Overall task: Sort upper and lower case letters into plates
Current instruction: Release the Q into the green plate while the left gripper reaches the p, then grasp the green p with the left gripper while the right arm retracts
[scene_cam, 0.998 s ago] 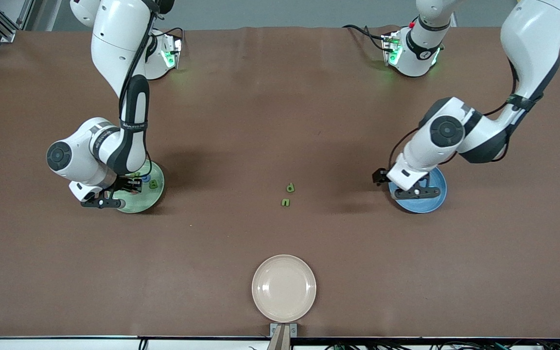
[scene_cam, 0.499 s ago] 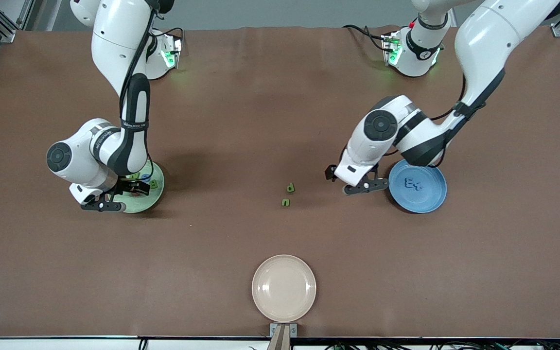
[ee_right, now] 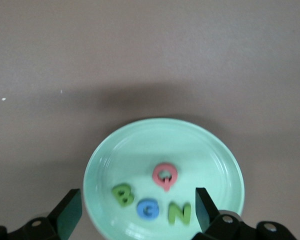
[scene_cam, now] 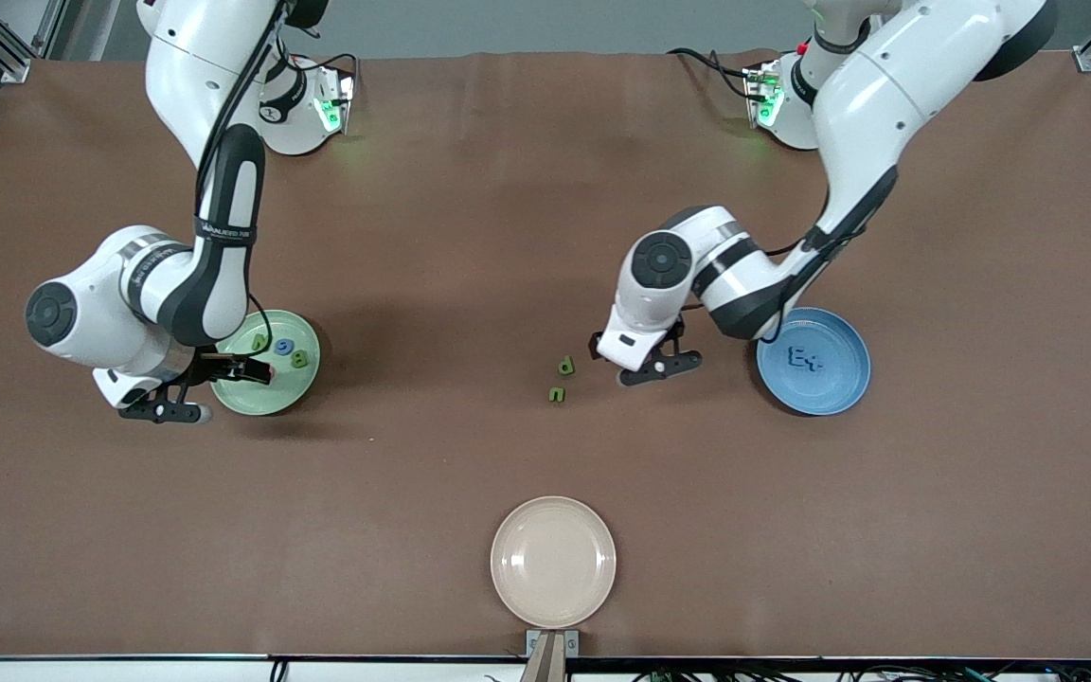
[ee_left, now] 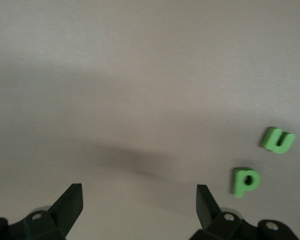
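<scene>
L gripper [scene_cam: 648, 367] hangs low over bare tabletop [scene_cam: 470, 237] mid-table, just beside the 2 loose green letters, on the side twd the blue plate [scene_cam: 830, 390]; jaws spread wide, nothing btwn them. In the L wrist view the fingers [ee_left: 70, 202] frame only bare table: green p [ee_left: 245, 181] sits just outside one fingertip, green u [ee_left: 278, 140] a bit further out, both clear of the gap, neither touched. Front view: p [scene_cam: 565, 365] lies just beside u [scene_cam: 557, 394], p farther from the front camera, u nearer, both on the table btwn the 2 task plates. Blue plate is twd the L arm's end w/ 2 blue letters [scene_cam: 804, 358] in it, side by side; one looks like an E, the other too small to read. R gripper [scene_cam: 200, 386] is over the pale green plate's [scene_cam: 266, 400] edge on the R arm's end, jaws also spread, empty. R wrist view shows the plate [ee_right: 210, 150] ahead of the fingers [ee_right: 69, 210] w/ 4 letters inside: pink-red Q [ee_right: 165, 175], green B [ee_right: 123, 195], blue G [ee_right: 149, 208], green N [ee_right: 179, 213]; B, G, N in a row, Q beside G. All 4 lie flat on the plate floor in the stretch btwn the 2 fingertips but below them, none pinched. Cream-beige plate [scene_cam: 553, 561] sits nearest the front camera, mid-table, well apart from everything else.
</scene>
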